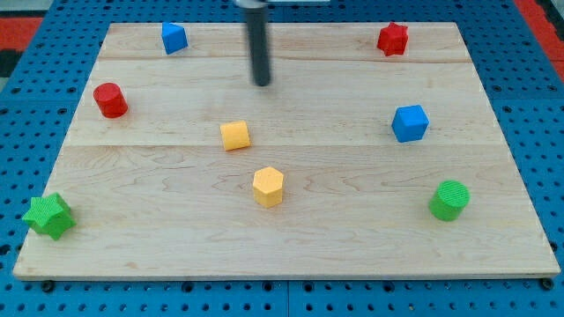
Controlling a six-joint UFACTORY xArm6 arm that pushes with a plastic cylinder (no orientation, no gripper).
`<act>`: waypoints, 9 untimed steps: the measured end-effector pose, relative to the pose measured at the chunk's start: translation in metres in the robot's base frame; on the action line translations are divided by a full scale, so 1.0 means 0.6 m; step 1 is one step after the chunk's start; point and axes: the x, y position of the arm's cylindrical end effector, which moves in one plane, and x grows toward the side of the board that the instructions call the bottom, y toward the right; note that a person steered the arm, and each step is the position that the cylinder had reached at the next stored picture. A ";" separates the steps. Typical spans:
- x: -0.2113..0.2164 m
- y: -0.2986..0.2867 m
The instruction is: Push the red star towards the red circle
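My tip [262,84] stands in the upper middle of the frame, at the lower end of a straight dark rod that enters from the top edge. There is no hand on this arm, so no spread or pressed state applies; the tip touches no block. Nearest to it, below and slightly to the view's left, is a yellow cube [234,136], apart from the tip. Further down, near the centre, lies a yellow hexagon [268,186]. To the upper left of the tip, close to the worktop's top edge, sits a small blue triangle [174,38]. The red circle [110,99], a short cylinder, rests toward the left edge, well apart from the tip. The red star [393,39] lies in the upper right of the frame, near the top edge, well apart from both the tip and the red circle, with the tip roughly between them. A larger blue cube [410,123] sits at right of centre, below the red star. A green cylinder [449,200] occupies the lower right, and a green star [48,216] the lower left corner. All rest on a pale wooden worktop [352,238].
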 end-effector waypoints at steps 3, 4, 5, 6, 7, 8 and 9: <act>-0.217 0.429; -0.206 0.322; -0.177 0.235; -0.139 0.256; -0.092 0.280; -0.063 0.214; -0.030 0.134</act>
